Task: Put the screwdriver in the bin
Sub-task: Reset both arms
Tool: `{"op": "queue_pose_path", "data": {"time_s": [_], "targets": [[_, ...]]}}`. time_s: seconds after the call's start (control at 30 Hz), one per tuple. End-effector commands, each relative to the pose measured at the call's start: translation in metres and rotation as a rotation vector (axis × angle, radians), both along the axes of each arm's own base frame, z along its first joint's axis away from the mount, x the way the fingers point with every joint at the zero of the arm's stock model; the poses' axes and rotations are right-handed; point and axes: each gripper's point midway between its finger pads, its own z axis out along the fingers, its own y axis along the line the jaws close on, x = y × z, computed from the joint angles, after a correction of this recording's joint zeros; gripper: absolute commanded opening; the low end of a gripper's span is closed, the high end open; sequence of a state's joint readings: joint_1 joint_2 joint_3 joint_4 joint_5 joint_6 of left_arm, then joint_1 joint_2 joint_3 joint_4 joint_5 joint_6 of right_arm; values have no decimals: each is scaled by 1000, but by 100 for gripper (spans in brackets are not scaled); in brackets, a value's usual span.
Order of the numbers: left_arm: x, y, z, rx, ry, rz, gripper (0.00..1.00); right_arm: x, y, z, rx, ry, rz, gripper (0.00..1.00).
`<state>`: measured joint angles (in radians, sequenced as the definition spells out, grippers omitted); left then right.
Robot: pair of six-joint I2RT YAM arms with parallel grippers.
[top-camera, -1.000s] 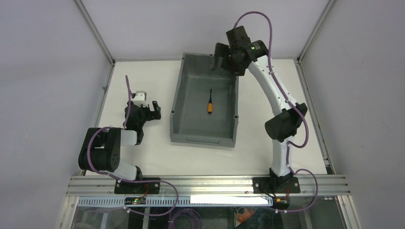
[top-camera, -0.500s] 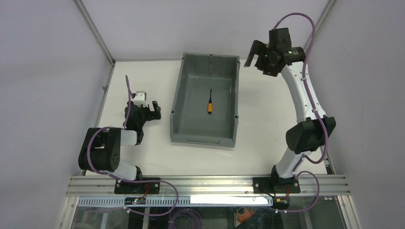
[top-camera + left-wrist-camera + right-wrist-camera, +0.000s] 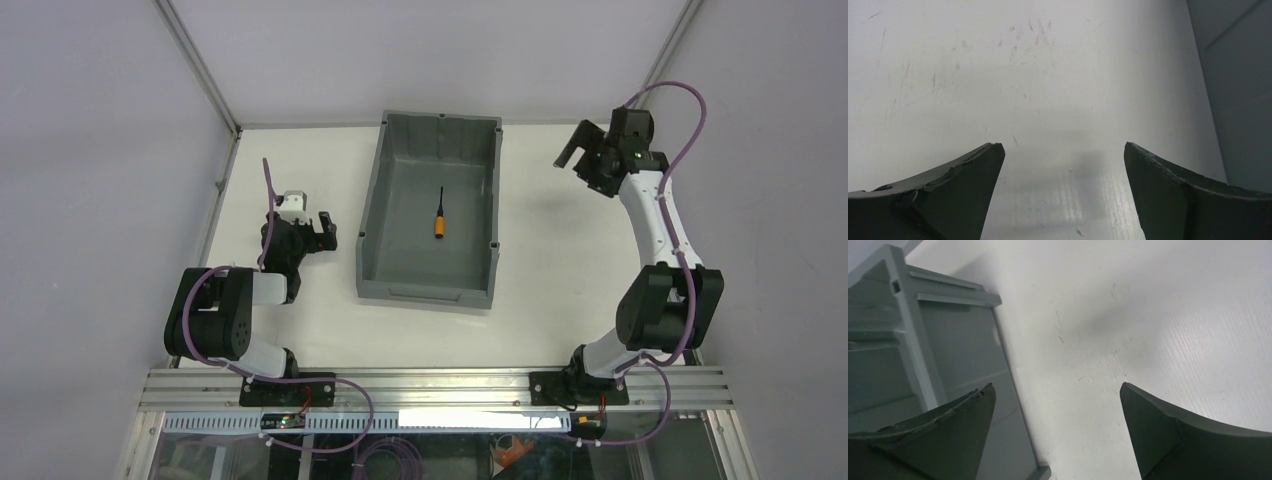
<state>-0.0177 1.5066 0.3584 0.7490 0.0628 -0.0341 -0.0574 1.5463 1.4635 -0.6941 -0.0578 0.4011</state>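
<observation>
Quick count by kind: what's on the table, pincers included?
screwdriver: 1 (orange handle, lying in the bin)
bin: 1 (grey)
pincers: 2 (left pincer and right pincer, both open and empty)
Total: 4

The white tabletop [image 3: 560,250] is flat and lightly scuffed, with fine scratches showing in the left wrist view. The grey bin [image 3: 425,290] stands directly on it, about midway across and toward the far edge, its long sides running front to back
</observation>
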Motion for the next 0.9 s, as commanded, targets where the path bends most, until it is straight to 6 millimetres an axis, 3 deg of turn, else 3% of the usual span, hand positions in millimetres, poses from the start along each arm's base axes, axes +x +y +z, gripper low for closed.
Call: {"op": "queue_pose_path", "data": {"time_s": [0.0, 0.37, 0.87], "targets": [[13, -1, 23, 3, -90, -19, 99, 18, -11, 18, 36, -183, -29, 99], [13, -1, 22, 2, -89, -19, 99, 24, -19, -38, 33, -129, 4, 99], [13, -1, 23, 3, -90, -19, 99, 28, -9, -68, 57, -89, 79, 99]]}}
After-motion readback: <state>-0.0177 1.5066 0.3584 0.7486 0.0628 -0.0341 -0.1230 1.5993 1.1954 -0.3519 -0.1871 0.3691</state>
